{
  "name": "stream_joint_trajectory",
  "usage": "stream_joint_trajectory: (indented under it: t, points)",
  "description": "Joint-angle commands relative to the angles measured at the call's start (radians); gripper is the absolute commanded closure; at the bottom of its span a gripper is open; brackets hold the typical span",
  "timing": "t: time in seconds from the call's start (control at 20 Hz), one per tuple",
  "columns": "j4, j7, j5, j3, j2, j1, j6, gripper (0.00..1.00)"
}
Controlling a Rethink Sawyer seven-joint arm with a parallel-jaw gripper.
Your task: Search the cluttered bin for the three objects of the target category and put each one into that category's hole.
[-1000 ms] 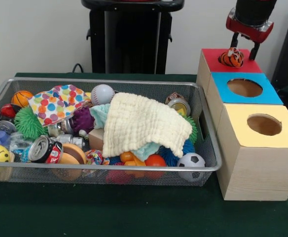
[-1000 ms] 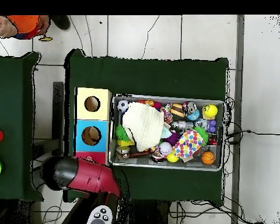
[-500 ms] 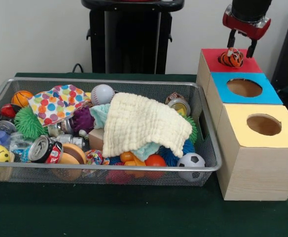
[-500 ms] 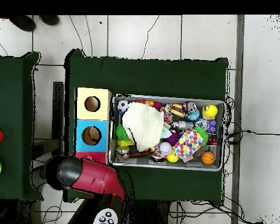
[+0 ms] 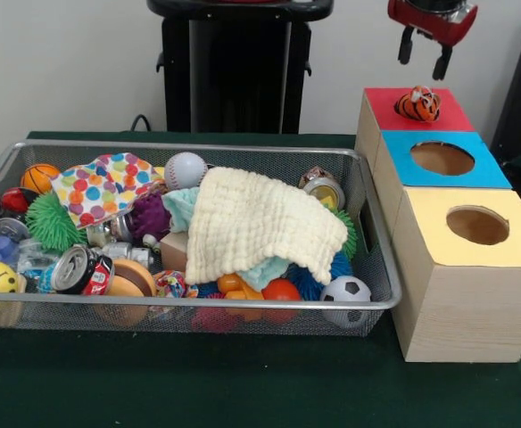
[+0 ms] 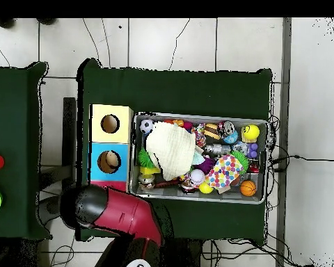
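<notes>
An orange, black-striped tiger toy (image 5: 418, 104) lies on the red top (image 5: 384, 100) of the far wooden box and covers its hole. My gripper (image 5: 423, 55) hangs open and empty well above the toy, at the top right of the front view. In the overhead view my red arm (image 6: 121, 212) covers the gripper and most of the red box. The wire mesh bin (image 5: 198, 147) is full of clutter; it also shows in the overhead view (image 6: 197, 198). Orange toy shapes (image 5: 241, 289) peek from under a cloth at the bin's front; what they are I cannot tell.
A blue-topped box (image 5: 394, 152) and a yellow-topped box (image 5: 430, 223) stand in a row with the red one, right of the bin. A cream cloth (image 5: 260, 223), a polka-dot cloth (image 5: 104, 183), balls and cans fill the bin. The black pedestal (image 5: 234, 71) stands behind.
My gripper has risen up and away from the tiger toy, which stays on the red top. In the overhead view the arm has shifted a little right and a person has almost left the top edge.
</notes>
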Motion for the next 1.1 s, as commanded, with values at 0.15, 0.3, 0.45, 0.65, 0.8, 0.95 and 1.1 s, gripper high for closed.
stream_joint_trajectory:
  t: [0.15, 0.3, 0.45, 0.65, 0.8, 0.95, 1.1]
  points:
    - [-0.116, 0.182, -0.058, -0.001, 0.003, -0.057, 0.122, 0.00]
    - [-0.130, 0.192, -0.055, 0.002, 0.030, -0.053, 0.097, 0.00]
    - [-0.117, 0.205, -0.049, -0.003, 0.029, -0.041, 0.079, 0.00]
    - [-0.083, 0.195, -0.041, -0.006, 0.035, -0.039, 0.025, 0.00]
    - [-0.077, 0.177, -0.039, 0.000, 0.061, -0.055, -0.023, 0.00]
    - [-0.087, 0.186, -0.037, 0.000, 0.088, -0.055, -0.051, 0.00]
    - [-0.077, 0.185, -0.024, 0.010, 0.109, -0.059, -0.098, 0.00]
